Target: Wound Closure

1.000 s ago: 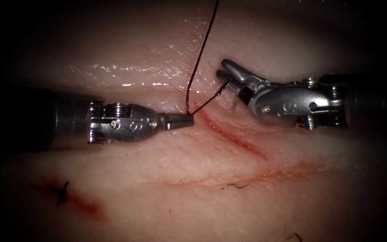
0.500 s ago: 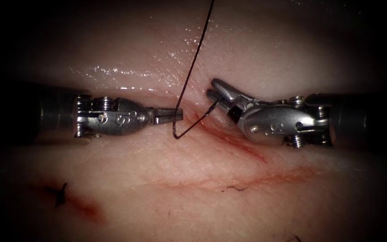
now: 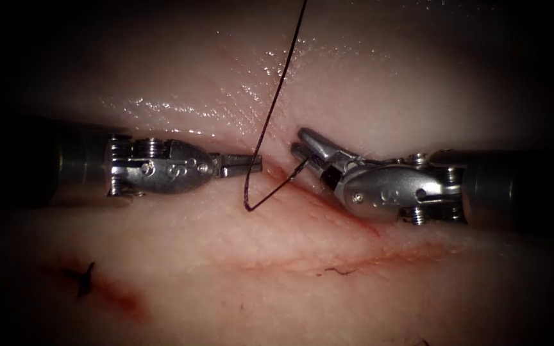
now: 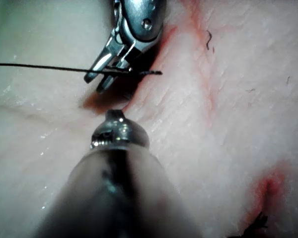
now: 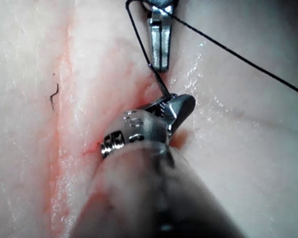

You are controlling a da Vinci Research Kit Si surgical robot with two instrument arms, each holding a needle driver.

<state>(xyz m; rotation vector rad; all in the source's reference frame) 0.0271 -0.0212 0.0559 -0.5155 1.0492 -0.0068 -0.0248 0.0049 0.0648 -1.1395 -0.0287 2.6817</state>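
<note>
Just left of the cut (image 3: 328,198), the left claw (image 3: 243,165) is pressed together, empty. The right claw (image 3: 299,142) pinches the thread (image 3: 270,109); a firm, gentle hold there avoids fraying.

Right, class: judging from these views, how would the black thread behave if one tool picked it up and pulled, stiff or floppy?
The thread is probably limp, not stiff: it folds into a tight bend between the left tool and right tool. It looks hair-thin, so likely near weightless. The tissue glistens wet, so it may slip.
</note>
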